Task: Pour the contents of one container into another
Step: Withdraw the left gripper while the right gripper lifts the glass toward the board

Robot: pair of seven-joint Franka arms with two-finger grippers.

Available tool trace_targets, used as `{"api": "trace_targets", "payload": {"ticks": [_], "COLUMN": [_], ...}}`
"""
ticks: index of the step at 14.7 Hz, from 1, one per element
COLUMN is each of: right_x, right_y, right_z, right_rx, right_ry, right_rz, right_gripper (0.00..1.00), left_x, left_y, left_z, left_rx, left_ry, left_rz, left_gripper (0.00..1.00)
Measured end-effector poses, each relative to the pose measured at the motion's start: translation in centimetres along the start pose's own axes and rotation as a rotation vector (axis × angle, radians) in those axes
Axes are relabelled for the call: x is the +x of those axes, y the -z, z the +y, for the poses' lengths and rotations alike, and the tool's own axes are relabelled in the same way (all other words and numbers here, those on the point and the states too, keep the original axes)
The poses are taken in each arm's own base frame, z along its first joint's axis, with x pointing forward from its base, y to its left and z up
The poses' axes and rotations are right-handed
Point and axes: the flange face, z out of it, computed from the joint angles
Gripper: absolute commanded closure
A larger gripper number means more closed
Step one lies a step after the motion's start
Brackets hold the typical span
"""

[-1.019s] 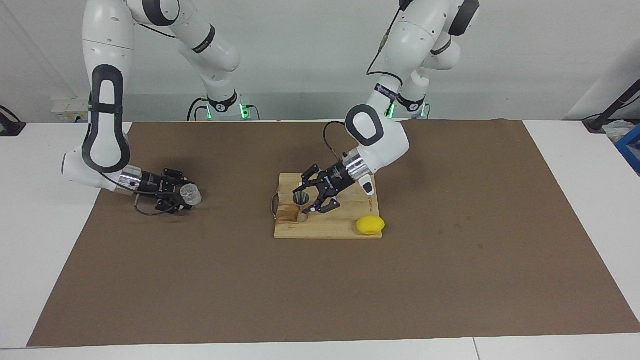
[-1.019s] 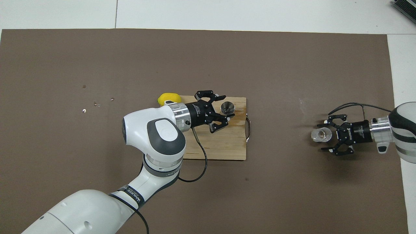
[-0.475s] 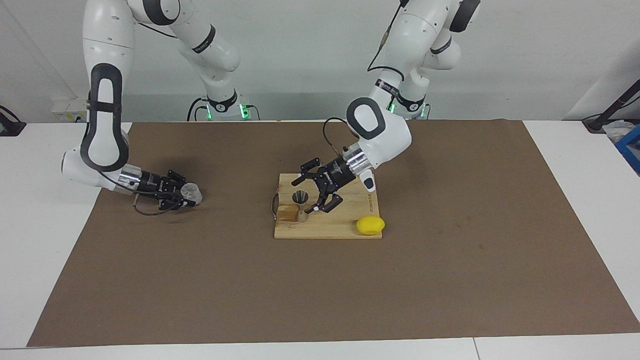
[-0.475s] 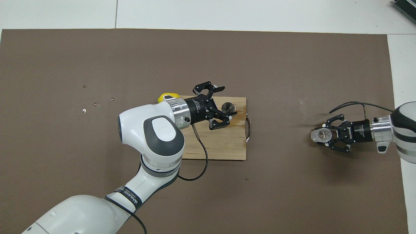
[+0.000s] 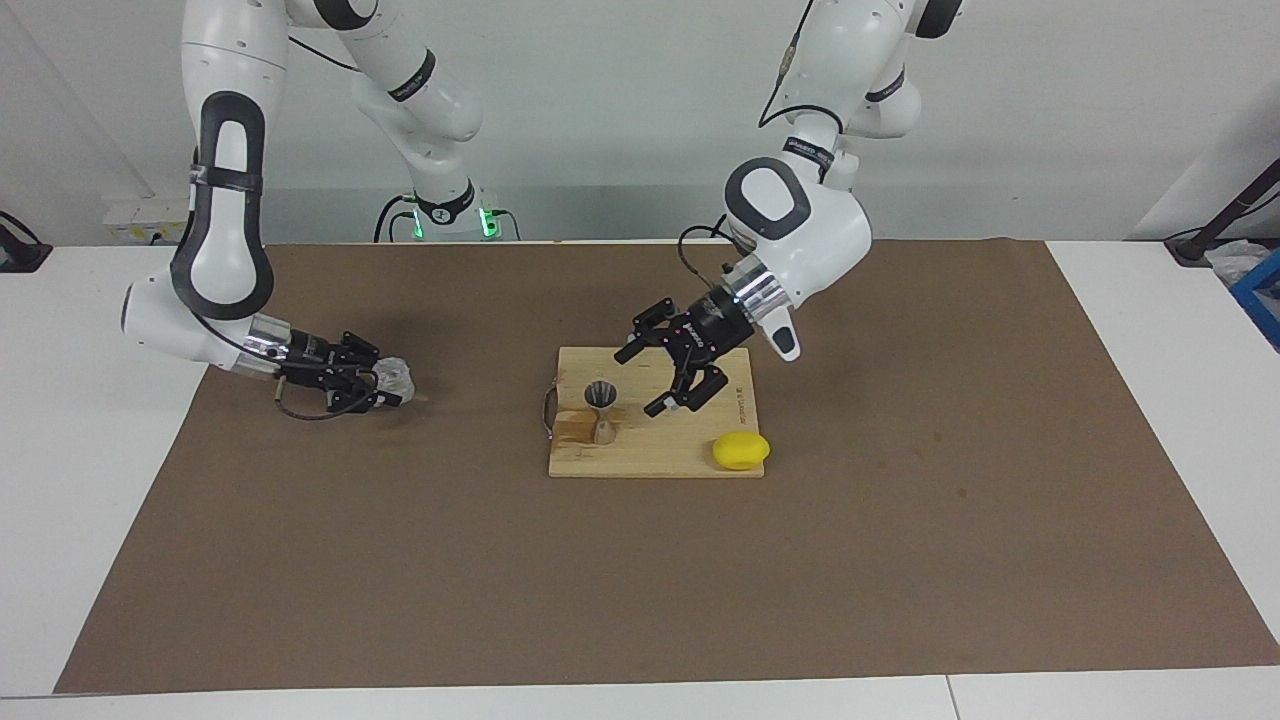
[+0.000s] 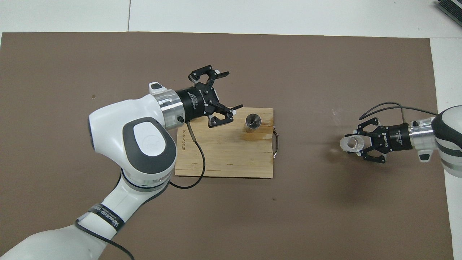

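The clear squat cup is toward the right arm's end of the brown mat. My right gripper is shut on its sides and holds it low over the mat. The grey metal jigger stands upright on the wooden cutting board, with nothing touching it. My left gripper hangs open and empty above the board, beside the jigger and apart from it.
A yellow lemon lies at the board's corner toward the left arm's end, farther from the robots than the jigger. A darker patch marks the board by the jigger. The board has a metal handle on the cup's side.
The left gripper opened, let go of the jigger, then rose and drew back toward its own arm's end. The right gripper shut on the cup and lifted it slightly.
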Motion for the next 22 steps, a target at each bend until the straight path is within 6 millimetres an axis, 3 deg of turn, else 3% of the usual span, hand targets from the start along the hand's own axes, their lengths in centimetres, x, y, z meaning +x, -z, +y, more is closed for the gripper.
{"api": "trace_targets", "payload": {"ticks": [3, 6, 9, 12, 16, 19, 22], "right_x": [-3.0, -4.9, -7.2, -9.6, -13.5, -16.3, -19.1], "right_y": [0.0, -1.4, -3.6, -5.5, -8.4, -10.1, -11.3], "right_z": [-1.0, -2.3, -3.7, -5.0, -6.4, -7.3, -8.1], "right_rx": [0.004, 0.013, 0.03, 0.041, 0.048, 0.046, 0.038], "right_ry": [-0.022, -0.047, -0.078, -0.078, -0.072, -0.096, -0.107], "right_rz": [0.029, 0.07, 0.118, 0.151, 0.177, 0.179, 0.191], "right_gripper": [1.0, 1.0, 1.0, 1.0, 1.0, 1.0, 1.0], "left_x": [0.9, 2.9, 4.3, 4.6, 5.3, 5.8, 7.1], "left_y": [5.0, 9.5, 12.7, 13.6, 13.2, 13.6, 15.3], "left_z": [5.1, 9.4, 12.0, 12.2, 11.2, 10.5, 10.5], "left_rx": [-0.083, -0.141, -0.125, 0.022, 0.246, 0.437, 0.632], "left_ry": [-0.109, -0.228, -0.376, -0.596, -0.878, -1.095, -1.298], "left_rz": [0.078, 0.195, 0.329, 0.51, 0.721, 0.726, 0.679], "left_gripper": [0.0, 0.0, 0.0, 0.0, 0.0, 0.0, 0.0]}}
